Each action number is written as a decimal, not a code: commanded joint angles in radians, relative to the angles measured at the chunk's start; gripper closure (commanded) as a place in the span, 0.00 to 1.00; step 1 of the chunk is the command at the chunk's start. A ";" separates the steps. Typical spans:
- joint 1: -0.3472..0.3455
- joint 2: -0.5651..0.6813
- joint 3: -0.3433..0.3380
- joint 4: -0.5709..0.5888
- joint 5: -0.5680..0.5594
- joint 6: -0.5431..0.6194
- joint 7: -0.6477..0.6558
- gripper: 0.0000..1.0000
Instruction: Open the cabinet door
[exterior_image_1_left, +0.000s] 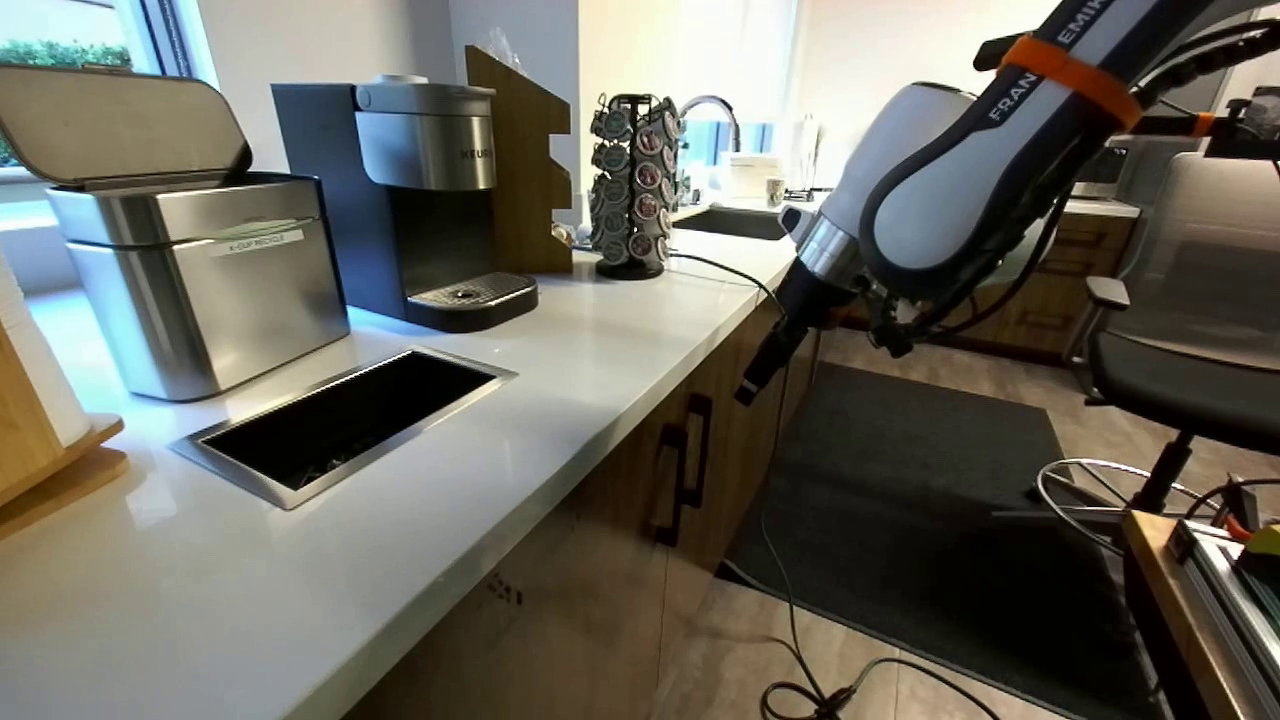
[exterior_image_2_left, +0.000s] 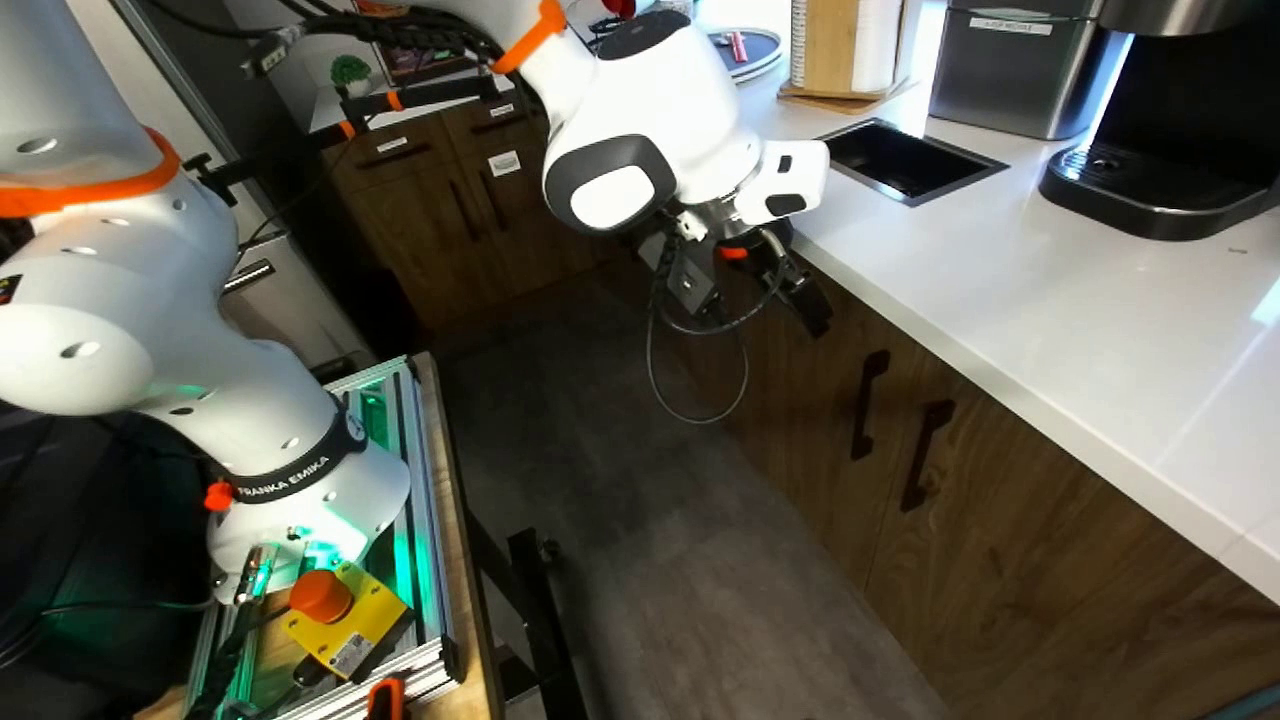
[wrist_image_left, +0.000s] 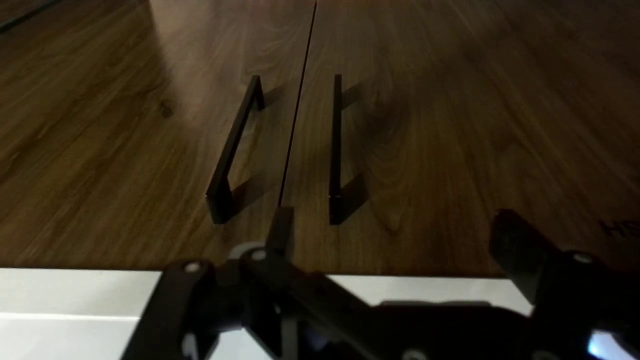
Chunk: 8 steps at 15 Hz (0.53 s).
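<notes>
The black two-fingered gripper (wrist_image_left: 393, 221), spread wide and empty, hangs off the front edge of the glossy white countertop (exterior_image_1_left: 600, 345). Below that edge, the closed brown wood-grain slab cabinet door (wrist_image_left: 455, 160) is likely meant. Approach looks in hand; next, descend and straddle its black bar handle (wrist_image_left: 336, 145).

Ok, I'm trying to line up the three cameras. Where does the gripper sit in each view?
In an exterior view: the gripper is just right of centre, angled down, right of the white countertop.
In an exterior view: the gripper is right of centre, slightly above mid-height.
Wrist view: the gripper spans the lower part, jaws apart.
Shared landmark: the two black bar handles.
</notes>
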 joint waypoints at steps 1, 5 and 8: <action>-0.002 0.000 0.000 0.000 0.000 0.000 0.000 0.00; -0.026 0.030 0.023 0.022 0.023 0.008 -0.019 0.00; -0.051 0.060 0.030 0.041 0.028 0.007 -0.029 0.00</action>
